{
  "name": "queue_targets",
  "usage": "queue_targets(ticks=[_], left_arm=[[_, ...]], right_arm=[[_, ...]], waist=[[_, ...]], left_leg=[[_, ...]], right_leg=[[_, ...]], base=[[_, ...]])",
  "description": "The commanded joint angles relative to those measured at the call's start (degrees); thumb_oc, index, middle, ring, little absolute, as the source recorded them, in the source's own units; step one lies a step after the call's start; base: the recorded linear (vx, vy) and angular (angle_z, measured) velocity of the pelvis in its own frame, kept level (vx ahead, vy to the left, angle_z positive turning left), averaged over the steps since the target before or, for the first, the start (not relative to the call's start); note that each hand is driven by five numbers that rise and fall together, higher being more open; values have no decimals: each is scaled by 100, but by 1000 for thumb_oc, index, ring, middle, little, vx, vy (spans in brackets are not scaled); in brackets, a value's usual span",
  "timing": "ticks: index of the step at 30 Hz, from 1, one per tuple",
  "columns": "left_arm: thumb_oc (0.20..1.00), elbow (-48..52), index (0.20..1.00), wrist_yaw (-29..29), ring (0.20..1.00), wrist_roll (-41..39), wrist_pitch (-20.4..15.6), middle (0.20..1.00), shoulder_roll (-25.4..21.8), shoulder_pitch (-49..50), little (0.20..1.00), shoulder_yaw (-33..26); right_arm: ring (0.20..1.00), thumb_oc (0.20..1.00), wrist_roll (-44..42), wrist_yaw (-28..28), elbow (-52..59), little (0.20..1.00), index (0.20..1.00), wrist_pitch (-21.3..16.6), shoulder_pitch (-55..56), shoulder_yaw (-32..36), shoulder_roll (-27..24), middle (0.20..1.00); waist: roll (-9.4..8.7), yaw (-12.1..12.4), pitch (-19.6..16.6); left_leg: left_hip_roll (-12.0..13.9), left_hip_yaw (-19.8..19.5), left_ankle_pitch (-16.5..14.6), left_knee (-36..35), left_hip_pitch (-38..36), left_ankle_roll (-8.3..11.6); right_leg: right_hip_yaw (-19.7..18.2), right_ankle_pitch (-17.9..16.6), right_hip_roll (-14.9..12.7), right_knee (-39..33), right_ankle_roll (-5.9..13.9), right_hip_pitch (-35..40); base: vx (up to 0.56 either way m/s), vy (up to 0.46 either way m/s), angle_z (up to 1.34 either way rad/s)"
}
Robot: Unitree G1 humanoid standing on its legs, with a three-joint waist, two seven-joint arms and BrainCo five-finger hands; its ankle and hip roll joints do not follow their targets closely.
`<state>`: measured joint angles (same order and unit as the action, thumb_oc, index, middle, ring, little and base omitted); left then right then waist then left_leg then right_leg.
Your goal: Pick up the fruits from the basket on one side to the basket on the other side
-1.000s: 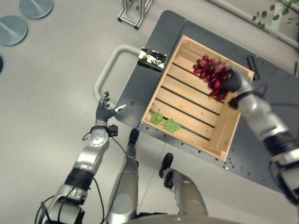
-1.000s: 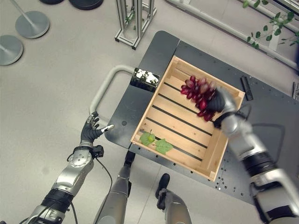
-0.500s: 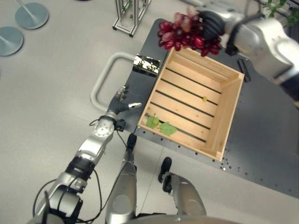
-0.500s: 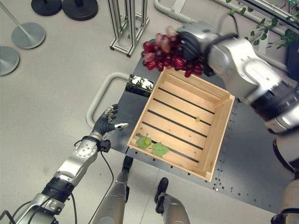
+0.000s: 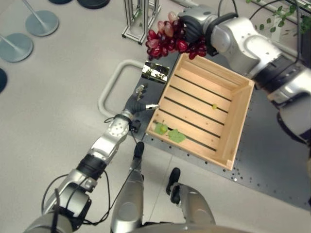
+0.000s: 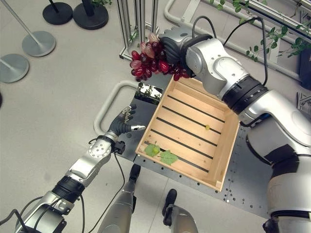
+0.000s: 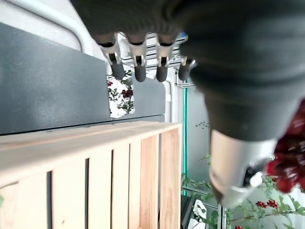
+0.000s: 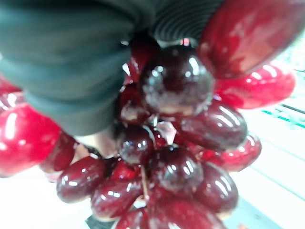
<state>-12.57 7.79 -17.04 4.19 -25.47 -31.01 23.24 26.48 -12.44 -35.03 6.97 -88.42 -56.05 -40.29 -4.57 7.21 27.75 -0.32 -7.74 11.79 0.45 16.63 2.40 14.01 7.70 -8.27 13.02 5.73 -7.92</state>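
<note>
Glossy dark-red grape bunch [image 5: 171,41], clutched in right hand [image 5: 193,30]

Robotics lab or test hall: bare grey floor [image 6: 53,121], aluminium-profile frame [image 6: 136,22], round stand bases [image 6: 39,43], dark perforated work table [image 6: 252,184] w/ wooden crate [image 6: 187,141].

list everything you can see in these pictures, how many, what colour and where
Grape bunch: one, dark red, held in the air past the crate's far left corner.
Wooden crate: one, pale wood, slatted, on the dark cart.
Leaves: two, green, in the crate's near left corner.
Loose grape: one, yellow-green, on the crate floor.
Cart: one, dark grey top with a white loop handle on its left.
Round stand bases: several, grey and black, on the floor at far left.
Aluminium frame: one, silver, beyond the cart.
Right robot hand: closed round the grape bunch.
Left robot hand: fingers relaxed, over the cart's left edge.
</note>
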Motion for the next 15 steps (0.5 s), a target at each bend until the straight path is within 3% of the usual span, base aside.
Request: queue_targets(ticks=[1,15], left_arm=[[1000,106,1000,51,1000,55,-258,1000,194,413,1000,-190],[1000,27,1000,42,1000,313,-256,1000,201,604,1000,-510]], right_arm=[[200,200,421,162,-213,200,200,146,318,203,165,200],[200,200,1118,347,-930,200,200,156,1433,854,185,200]], waist=[[-336,-122,-888],[-146,-92,-1018]], left_leg=[[19,270,-899,174,-97,36],[-11,244,-944,166,-177,27]], right_leg=[[-92,-565,-629,-441,385,-190],[-72,-480,-667,-355,375,-138]], base=[[0,0,0],[0,0,0]])
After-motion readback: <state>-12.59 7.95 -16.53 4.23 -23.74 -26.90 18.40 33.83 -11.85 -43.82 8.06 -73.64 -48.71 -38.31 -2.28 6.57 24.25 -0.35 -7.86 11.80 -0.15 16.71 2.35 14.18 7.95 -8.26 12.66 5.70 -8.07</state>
